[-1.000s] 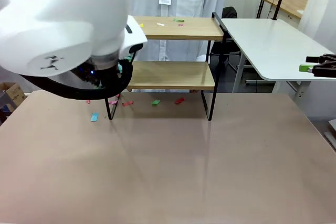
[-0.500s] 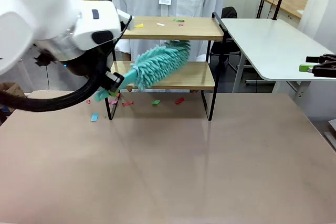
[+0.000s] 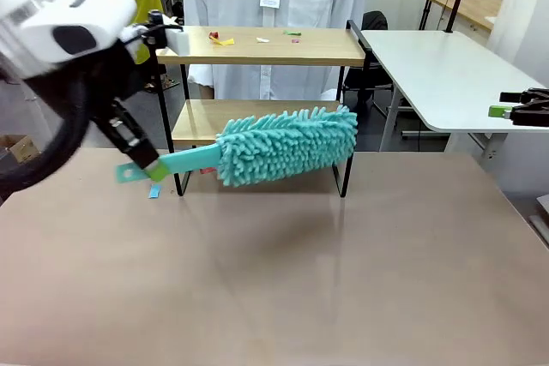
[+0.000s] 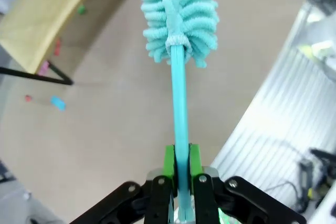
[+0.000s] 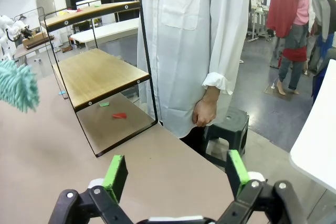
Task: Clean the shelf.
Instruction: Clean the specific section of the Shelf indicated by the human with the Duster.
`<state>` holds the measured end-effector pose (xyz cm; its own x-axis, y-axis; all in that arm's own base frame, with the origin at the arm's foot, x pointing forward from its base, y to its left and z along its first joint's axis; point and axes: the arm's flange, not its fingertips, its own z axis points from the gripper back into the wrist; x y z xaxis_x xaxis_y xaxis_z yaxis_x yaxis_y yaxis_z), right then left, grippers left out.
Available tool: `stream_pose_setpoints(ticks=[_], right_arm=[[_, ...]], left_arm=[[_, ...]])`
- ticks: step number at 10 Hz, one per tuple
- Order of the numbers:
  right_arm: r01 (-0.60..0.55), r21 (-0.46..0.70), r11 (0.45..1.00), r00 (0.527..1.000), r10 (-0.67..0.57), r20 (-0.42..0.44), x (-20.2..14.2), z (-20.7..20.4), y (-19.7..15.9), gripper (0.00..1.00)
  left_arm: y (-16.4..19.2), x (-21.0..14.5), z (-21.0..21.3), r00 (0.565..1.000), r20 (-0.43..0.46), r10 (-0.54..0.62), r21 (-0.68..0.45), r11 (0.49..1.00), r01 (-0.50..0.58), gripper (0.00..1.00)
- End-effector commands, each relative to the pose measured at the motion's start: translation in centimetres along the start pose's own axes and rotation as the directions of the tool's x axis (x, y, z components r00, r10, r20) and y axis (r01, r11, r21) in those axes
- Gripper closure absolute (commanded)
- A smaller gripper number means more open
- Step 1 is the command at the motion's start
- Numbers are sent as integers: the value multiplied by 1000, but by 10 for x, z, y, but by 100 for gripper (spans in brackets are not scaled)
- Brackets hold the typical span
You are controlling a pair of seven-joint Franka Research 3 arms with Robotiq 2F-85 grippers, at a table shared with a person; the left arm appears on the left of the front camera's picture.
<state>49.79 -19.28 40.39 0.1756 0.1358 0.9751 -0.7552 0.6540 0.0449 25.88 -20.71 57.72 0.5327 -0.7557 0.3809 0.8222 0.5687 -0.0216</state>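
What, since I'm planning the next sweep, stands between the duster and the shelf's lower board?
Nothing visible but the shelf itself: the duster, in the shut left gripper, hangs before the lower board, its tip overlapping the right front post.

Shelf (image 3: 283, 45): two boards, light wood, faint grain, matt, smooth; frame thin black metal, satin.
Duster (image 3: 287, 145): head teal chenille cloth, shaggy, soft; handle (image 4: 180, 103) teal plastic, smooth, slight gloss.
Table (image 3: 274, 280): beige top, smooth, faint sheen.
Left gripper (image 4: 180, 150): black matt body; green pads (image 4: 168, 158) matt.
Right gripper (image 5: 177, 174): same black finish, same green pads.
Left arm (image 3: 60, 15): white shell, glossy plastic.
Scraps (image 3: 225, 40) on top board: coloured paper, matt.
Person's coat (image 5: 194, 35): white cloth, matt.
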Motion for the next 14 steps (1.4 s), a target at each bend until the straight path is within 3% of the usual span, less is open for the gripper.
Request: stream_pose_setpoints(ticks=[1, 3, 5, 7, 9, 14], right_arm=[[-5, -2, 1000, 1000, 5, -4, 3, 1, 1, 0], [-5, -2, 1000, 1000, 5, -4, 3, 1, 1, 0], [-5, -2, 1000, 1000, 5, -4, 3, 1, 1, 0], [-5, -2, 1000, 1000, 5, -4, 3, 1, 1, 0], [-5, -2, 1000, 1000, 5, -4, 3, 1, 1, 0], [-5, -2, 1000, 1000, 5, -4, 3, 1, 1, 0]], left_arm=[[6, -15, 34, 994, -101, -34, -18, 999, 32, 87], [25, -42, 62, 952, -268, -146, -85, 988, 128, 87], [46, -60, 72, 921, -380, -84, -115, 992, 43, 87], [54, -74, 77, 879, -457, -134, -122, 989, 87, 87], [50, -78, 69, 898, -432, -85, -121, 992, 35, 87], [50, -78, 69, 898, -432, -85, -121, 992, 35, 87]])
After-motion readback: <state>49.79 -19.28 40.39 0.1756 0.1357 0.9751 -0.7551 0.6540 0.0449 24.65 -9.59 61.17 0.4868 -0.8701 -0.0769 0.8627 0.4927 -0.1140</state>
